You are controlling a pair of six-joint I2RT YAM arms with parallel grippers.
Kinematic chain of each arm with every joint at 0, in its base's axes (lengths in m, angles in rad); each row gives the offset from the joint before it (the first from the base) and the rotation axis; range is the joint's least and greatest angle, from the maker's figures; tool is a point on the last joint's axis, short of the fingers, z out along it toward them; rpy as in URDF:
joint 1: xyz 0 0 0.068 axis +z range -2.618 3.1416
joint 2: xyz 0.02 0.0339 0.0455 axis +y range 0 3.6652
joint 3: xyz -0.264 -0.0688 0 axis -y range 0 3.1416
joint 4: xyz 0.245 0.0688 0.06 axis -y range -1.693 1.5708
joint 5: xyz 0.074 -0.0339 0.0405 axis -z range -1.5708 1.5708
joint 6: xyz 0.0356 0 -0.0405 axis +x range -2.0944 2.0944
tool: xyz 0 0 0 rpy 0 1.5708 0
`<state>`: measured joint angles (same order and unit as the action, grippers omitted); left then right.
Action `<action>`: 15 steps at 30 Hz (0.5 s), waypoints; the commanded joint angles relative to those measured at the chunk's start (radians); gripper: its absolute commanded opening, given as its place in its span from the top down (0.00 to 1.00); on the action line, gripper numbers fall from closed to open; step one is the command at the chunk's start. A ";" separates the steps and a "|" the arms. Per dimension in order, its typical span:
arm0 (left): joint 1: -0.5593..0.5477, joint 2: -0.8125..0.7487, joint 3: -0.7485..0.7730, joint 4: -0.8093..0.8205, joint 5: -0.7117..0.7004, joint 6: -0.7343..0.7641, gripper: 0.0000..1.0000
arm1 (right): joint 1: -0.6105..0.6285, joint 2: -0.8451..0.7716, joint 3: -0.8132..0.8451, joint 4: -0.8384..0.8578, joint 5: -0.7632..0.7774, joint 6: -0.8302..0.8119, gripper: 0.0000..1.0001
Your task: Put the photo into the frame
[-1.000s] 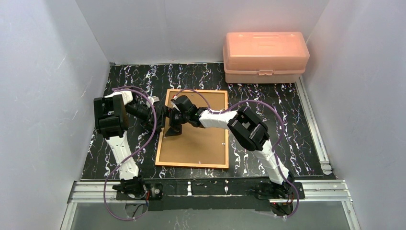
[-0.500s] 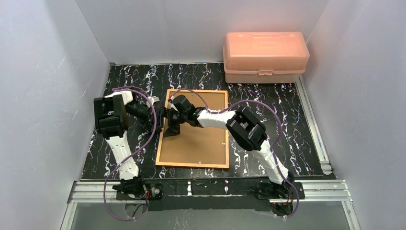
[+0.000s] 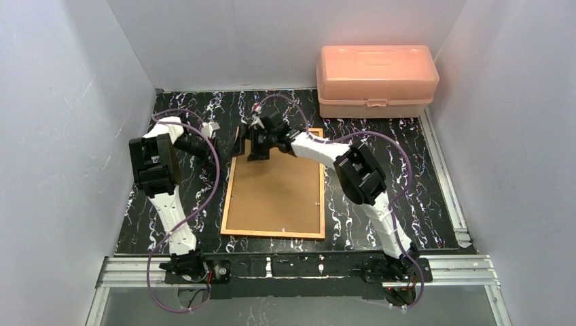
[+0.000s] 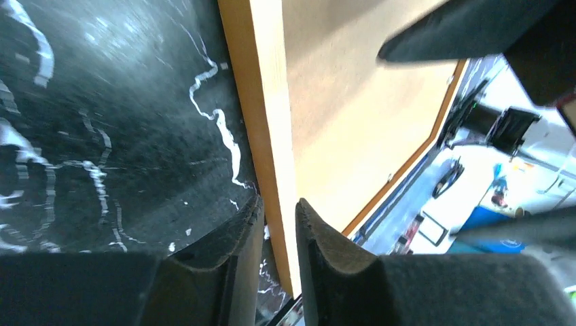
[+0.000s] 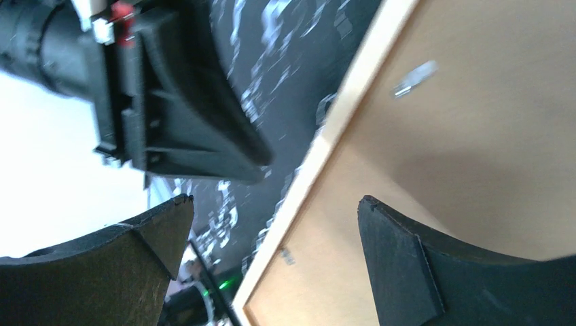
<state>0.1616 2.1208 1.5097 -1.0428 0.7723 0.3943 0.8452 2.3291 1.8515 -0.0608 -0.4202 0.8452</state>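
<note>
The frame [image 3: 273,233] lay flat on the black marbled bench [image 3: 428,197], back side up. A plain brown backing board [image 3: 278,190] filled its opening. A small metal tab [image 5: 414,77] sat on the board close to one rail.

Both arms met at the frame's far left corner. The left arm [image 3: 157,170] came in from the left over the bare bench. The right arm [image 3: 353,173] stretched across the far end of the board.

The left fingers [image 4: 231,244] stood narrow, with only a slim gap between them. In the left wrist view, the frame's pale wooden rail ran straight into that gap, dark bench on one side and board on the other. But the fingers were off the rail, over the bench just left of it.

The right fingers [image 5: 407,265] were spread wide and held nothing. They hung above the same rail, one over the board and the other out over the bench. The tip of the left arm was just beside them.

A pink plastic box [image 3: 377,71], lid shut, stood at the back right of the bench, beyond the frame's far right corner and apart from it.
</note>
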 commanded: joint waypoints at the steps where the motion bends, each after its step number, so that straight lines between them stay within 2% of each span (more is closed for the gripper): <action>1: 0.001 -0.006 0.104 0.029 0.052 -0.108 0.75 | -0.078 -0.048 0.057 -0.043 0.121 -0.139 0.01; 9: -0.060 0.098 0.179 0.097 0.067 -0.191 0.71 | -0.129 0.047 0.076 0.051 0.134 -0.115 0.01; 15: -0.064 0.143 0.200 0.124 0.031 -0.209 0.78 | -0.131 0.109 0.123 0.106 0.074 -0.052 0.01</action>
<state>0.0956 2.2612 1.6787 -0.9203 0.7967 0.2115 0.7071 2.3947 1.9083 -0.0257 -0.3008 0.7567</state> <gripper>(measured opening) 0.246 0.985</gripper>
